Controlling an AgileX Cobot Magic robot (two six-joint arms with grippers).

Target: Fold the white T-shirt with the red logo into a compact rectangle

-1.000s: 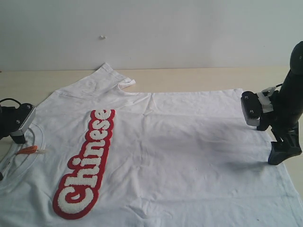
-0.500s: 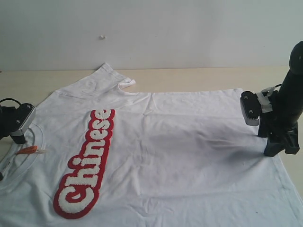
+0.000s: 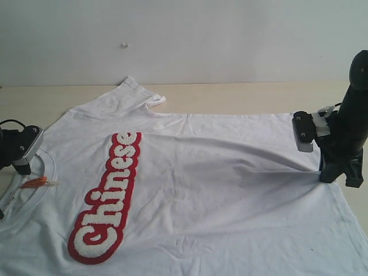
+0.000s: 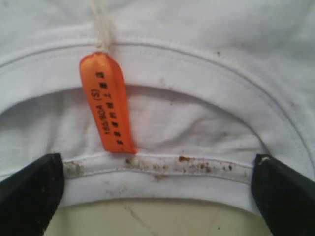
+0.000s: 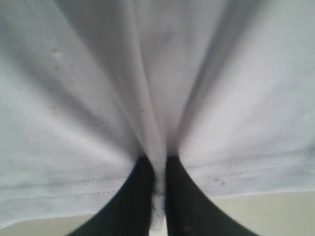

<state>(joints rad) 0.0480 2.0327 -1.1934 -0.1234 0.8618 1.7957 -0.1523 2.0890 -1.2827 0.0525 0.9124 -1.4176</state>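
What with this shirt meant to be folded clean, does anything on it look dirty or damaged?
Yes: the neckband of the white T-shirt carries rusty brown specks along its stitched edge, near the tip of the orange tag. They look like stains, not print. No tear shows.

A plain, pale grey-white painted wall is filling the far side of the scene, running unbroken from left to right. 1 small white speck is sitting on it toward the left. A flat, light beige tabletop is meeting the wall's foot, showing as a far strip. Soft, even light is falling across both.
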